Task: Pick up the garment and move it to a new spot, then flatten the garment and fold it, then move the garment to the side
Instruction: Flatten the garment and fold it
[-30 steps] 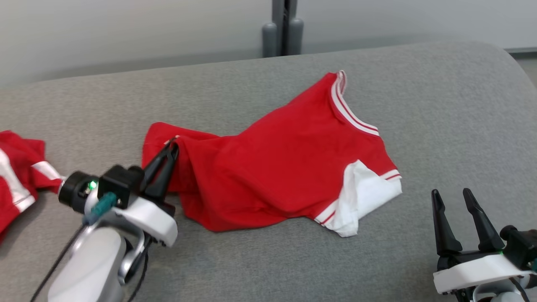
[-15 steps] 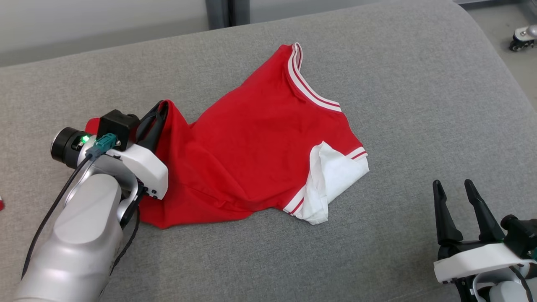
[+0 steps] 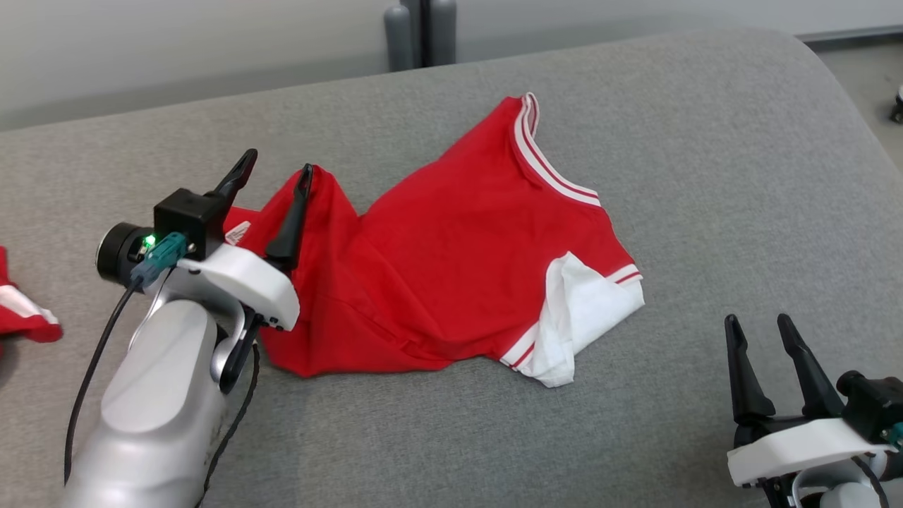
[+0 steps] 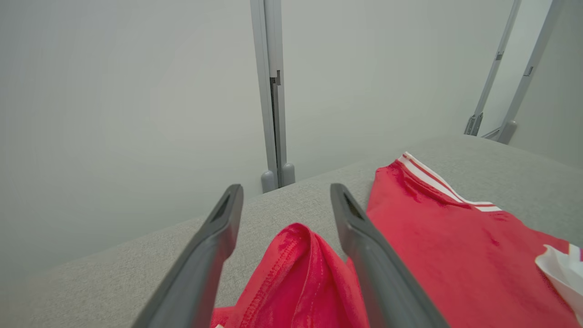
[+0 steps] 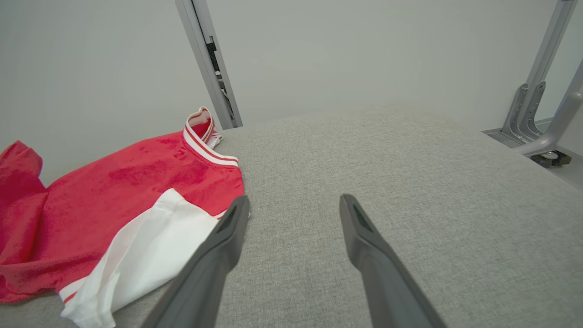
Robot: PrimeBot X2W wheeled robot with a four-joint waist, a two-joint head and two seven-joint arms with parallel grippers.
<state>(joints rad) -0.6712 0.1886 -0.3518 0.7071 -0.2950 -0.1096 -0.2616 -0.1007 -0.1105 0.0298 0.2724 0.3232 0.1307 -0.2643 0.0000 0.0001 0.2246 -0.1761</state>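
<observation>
The left claw (image 3: 279, 162) stood spread. A raised ridge of the red shirt (image 3: 458, 247) sat between its two fingers, and neither finger pinched it. The ridge leaned toward the inner finger, but from the head view it was hard to say whether cloth touched that finger.

The shirt lay rumpled in the middle of the grey cushion (image 3: 705, 176). Its striped neckband (image 3: 550, 169) was toward the back, and a white sleeve (image 3: 585, 310) was doubled over at the near right corner. The left side was bunched up around the claw.

Judging by this, the shirt looked set down at its spot, with flattening the step in hand. To do that well, the left claw would best lift straight off the ridge so that no finger dragged cloth along. Each claw could then take an outer edge and pull apart, low and even, until the ridge dropped. The folded sleeve would need turning out before any fold.

The left forearm (image 3: 155, 402) rose from the lower left, wrist bent, fingers pointing up and back toward the wall. The right claw (image 3: 756, 321) rested low at the lower right, its fingers also parted and holding nothing, well apart from the shirt.

A second red and white cloth (image 3: 21, 310) lay at the left edge, and a grey post (image 3: 420, 32) stood behind the cushion.
</observation>
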